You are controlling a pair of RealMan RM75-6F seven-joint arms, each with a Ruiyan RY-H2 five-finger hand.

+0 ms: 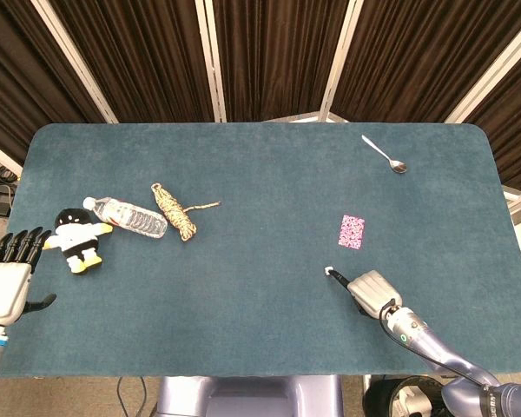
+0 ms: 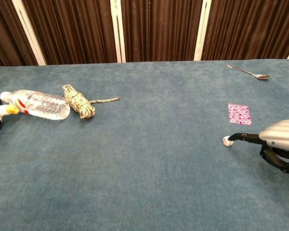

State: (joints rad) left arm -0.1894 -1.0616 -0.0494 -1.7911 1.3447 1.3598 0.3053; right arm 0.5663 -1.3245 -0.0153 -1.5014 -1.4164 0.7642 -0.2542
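Right hand (image 2: pixel 279 144) nearer: one finger extended, the rest curled, holding nothing, its tip touching the die (image 2: pixel 227 140) at three o'clock.

On the table (image 1: pixel 260 217), the plush toy (image 1: pixel 76 240) lies at the far left edge, with a bottle (image 1: pixel 128 217) on its side just beside it and a rope bundle (image 1: pixel 174 211) next to that. Well apart, at the back right corner, lies a spoon (image 1: pixel 385 154). A patterned card (image 1: pixel 352 231) lies nearer the front on the right side. Just in front of the card sits a small die (image 2: pixel 227 140) (one fingertip of the right hand (image 1: pixel 371 291) meets it). The left hand (image 1: pixel 6 280) hangs off the table's left front edge, near the toy.
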